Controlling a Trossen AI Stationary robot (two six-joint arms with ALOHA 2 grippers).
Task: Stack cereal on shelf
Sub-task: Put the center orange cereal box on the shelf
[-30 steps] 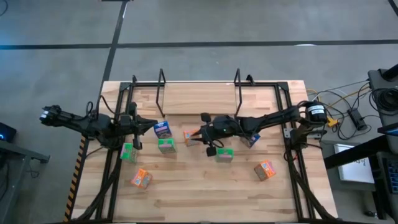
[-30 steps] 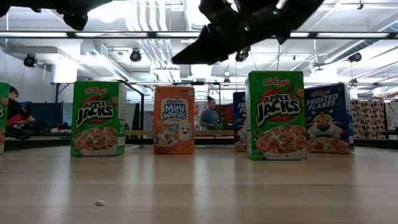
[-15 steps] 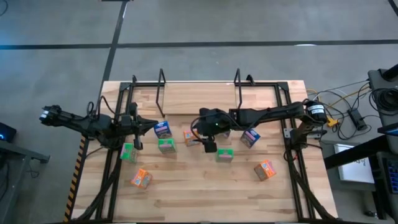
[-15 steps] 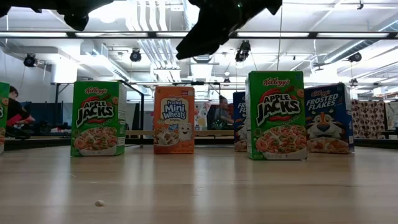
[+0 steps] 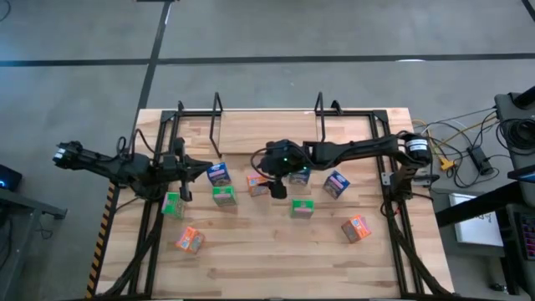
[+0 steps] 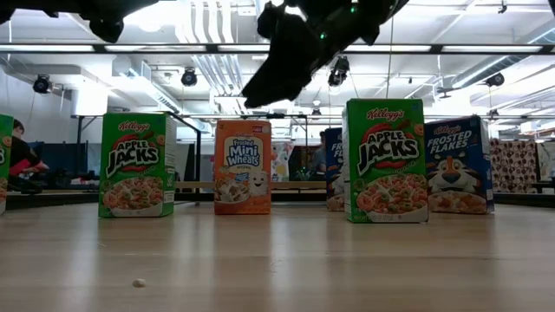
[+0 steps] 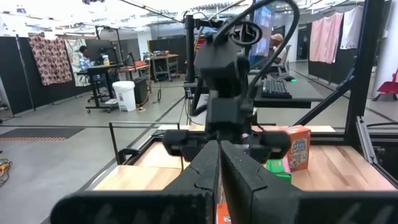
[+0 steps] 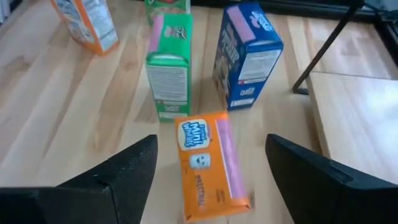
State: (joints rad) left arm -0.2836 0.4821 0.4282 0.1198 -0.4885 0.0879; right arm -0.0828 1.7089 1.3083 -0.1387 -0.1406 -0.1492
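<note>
Where print can be read, the low view gives the most: a green Apple Jacks box (image 6: 136,165) at left centre carries the Kellogg's name, an orange Frosted Mini Wheats box (image 6: 243,167) stands just right of it, a second green Apple Jacks box (image 6: 386,160) stands right of centre, and a blue Frosted Flakes box (image 6: 460,165) sits at the far right with a tiger on its face. Seen from the right wrist, the orange box (image 8: 206,163) shows "Mini Wheats" on its top, with a green box (image 8: 168,73) and a blue box (image 8: 247,56) standing beyond it.

Near the middle of the high view, the right gripper (image 5: 273,178) hangs over that orange box (image 5: 256,184), its fingers (image 8: 118,177) spread wide on either side of the carton and touching nothing. At centre left of the same view, the left gripper (image 5: 185,164) is clenched, empty, beside a blue box (image 5: 218,174).

Along the upper edge of the table (image 5: 276,259), the shelf (image 5: 269,110) stands with no boxes on it; the cereal is scattered across the wood below it.
</note>
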